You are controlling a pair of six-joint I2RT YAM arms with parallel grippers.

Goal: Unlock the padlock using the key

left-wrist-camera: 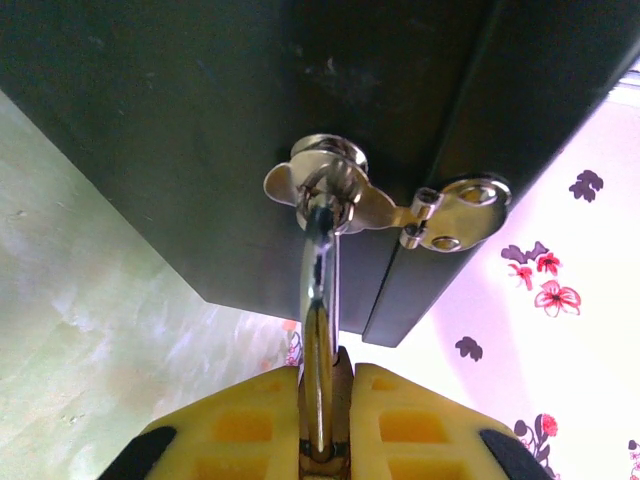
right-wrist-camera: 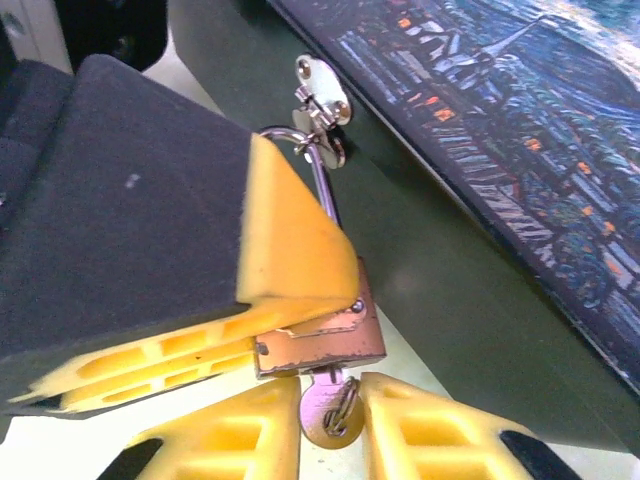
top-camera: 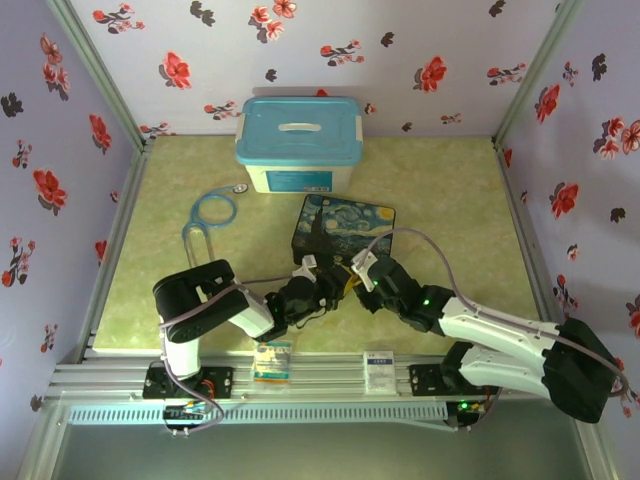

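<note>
The brass padlock (right-wrist-camera: 320, 340) hangs by its silver shackle (left-wrist-camera: 320, 290) from the hasp (left-wrist-camera: 345, 190) on the front of the dark starry-night box (top-camera: 345, 228). My left gripper (left-wrist-camera: 325, 372) is shut on the padlock; in the right wrist view its yellow finger (right-wrist-camera: 290, 250) lies over the lock's body from the left. The small silver key (right-wrist-camera: 332, 410) sits in the underside of the padlock, with its round head and ring sticking out. My right gripper (right-wrist-camera: 331, 388) is closing on that key head, one fingertip on either side of it. In the top view the two grippers meet just in front of the box, left gripper (top-camera: 322, 287) and right gripper (top-camera: 366, 274).
A blue-lidded plastic container (top-camera: 298, 143) stands behind the box. A light-blue stethoscope (top-camera: 210, 215) lies to the left on the green mat (top-camera: 450, 200). Two small cards (top-camera: 272, 362) (top-camera: 379, 368) sit on the front rail. Flowered walls close in three sides.
</note>
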